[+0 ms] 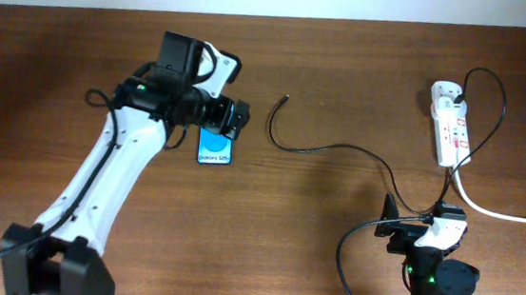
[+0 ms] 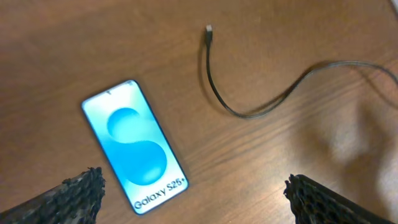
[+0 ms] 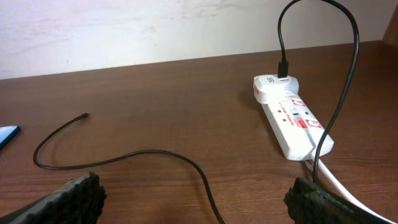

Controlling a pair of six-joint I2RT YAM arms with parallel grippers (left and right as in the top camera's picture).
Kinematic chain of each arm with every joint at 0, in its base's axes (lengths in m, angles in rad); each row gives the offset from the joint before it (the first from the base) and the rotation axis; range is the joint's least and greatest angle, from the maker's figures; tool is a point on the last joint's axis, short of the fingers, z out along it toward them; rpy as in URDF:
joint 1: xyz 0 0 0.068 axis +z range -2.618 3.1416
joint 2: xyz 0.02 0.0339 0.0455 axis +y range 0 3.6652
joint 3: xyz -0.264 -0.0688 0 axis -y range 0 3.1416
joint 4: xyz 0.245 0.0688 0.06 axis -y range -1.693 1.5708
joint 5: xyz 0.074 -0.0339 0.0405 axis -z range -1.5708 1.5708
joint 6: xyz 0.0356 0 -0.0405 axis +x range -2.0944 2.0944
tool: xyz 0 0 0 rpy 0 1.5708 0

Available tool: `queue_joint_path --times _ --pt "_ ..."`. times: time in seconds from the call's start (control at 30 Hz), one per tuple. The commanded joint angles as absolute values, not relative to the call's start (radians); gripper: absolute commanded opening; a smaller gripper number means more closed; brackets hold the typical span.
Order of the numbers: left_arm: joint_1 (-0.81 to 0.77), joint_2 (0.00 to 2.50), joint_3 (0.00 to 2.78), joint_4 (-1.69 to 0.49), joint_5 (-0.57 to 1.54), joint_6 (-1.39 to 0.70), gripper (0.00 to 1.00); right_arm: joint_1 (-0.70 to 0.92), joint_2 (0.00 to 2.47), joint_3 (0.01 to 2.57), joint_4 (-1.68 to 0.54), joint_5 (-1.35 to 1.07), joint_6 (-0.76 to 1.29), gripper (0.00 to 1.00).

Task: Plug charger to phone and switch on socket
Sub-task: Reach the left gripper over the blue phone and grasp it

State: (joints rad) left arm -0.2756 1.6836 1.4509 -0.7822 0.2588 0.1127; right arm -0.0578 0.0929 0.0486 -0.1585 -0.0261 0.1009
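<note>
The phone [image 1: 215,149] lies flat on the wooden table with its blue screen up; it also shows in the left wrist view [image 2: 134,146]. My left gripper [image 1: 234,118] hovers well above its far end, open and empty [image 2: 196,200]. The charger [image 1: 325,149] lies loose on the table, its plug tip [image 1: 286,97] [image 2: 209,29] free to the right of the phone. Its other end goes into the white plug on the socket [image 1: 450,126] at the far right [image 3: 292,121]. My right gripper [image 1: 425,230] is open and empty [image 3: 196,200] above the cable [image 3: 143,152], near the front edge.
A thick white cord [image 1: 505,215] runs from the socket's near end off the right edge [image 3: 336,183]. A pale wall borders the table's far edge [image 3: 155,31]. The cable lies between phone and socket.
</note>
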Motion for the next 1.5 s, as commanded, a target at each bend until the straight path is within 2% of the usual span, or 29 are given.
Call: queue_joint_path --times 0.0,0.07,0.17,0.23,0.3,0.33,0.5,0.73,1.33,1.43,1.47 --pt "-0.294 1.730 1.466 -0.780 0.278 0.126 0.99 -0.052 0.088 0.049 -0.173 -0.021 0.102 0.99" --pt "-0.295 1.758 1.465 -0.788 0.279 0.118 0.99 -0.052 0.088 0.049 -0.173 -0.021 0.103 0.98" --pt "-0.295 1.779 1.532 -0.815 0.096 -0.059 1.00 -0.052 0.088 0.049 -0.173 -0.021 0.102 0.98" --pt "-0.297 1.850 1.739 -0.934 0.023 -0.086 1.00 -0.052 0.088 0.049 -0.173 -0.021 0.102 0.98" --pt "-0.305 2.044 2.066 -1.192 -0.031 -0.096 0.99 -0.052 0.088 0.049 -0.173 -0.021 0.102 0.98" --pt "-0.304 2.104 2.103 -1.222 -0.033 -0.135 0.99 -0.052 0.088 0.049 -0.173 -0.021 0.102 0.98" --pt "-0.304 2.237 2.057 -1.239 -0.044 -0.302 0.99 -0.052 0.088 0.049 -0.173 -0.021 0.103 0.98" --pt "-0.304 2.369 2.052 -1.230 -0.049 -0.382 1.00 -0.052 0.088 0.049 -0.173 -0.021 0.102 0.98" --pt "-0.288 2.441 1.975 -1.205 -0.041 -0.294 1.00 -0.052 0.088 0.049 -0.173 -0.021 0.102 0.98" --pt "-0.288 2.441 1.964 -1.184 -0.041 -0.294 0.90 -0.052 0.088 0.049 -0.173 -0.021 0.102 0.98" --pt "-0.288 2.441 1.964 -1.180 -0.041 -0.294 0.78 -0.052 0.088 0.049 -0.173 -0.021 0.102 0.98"
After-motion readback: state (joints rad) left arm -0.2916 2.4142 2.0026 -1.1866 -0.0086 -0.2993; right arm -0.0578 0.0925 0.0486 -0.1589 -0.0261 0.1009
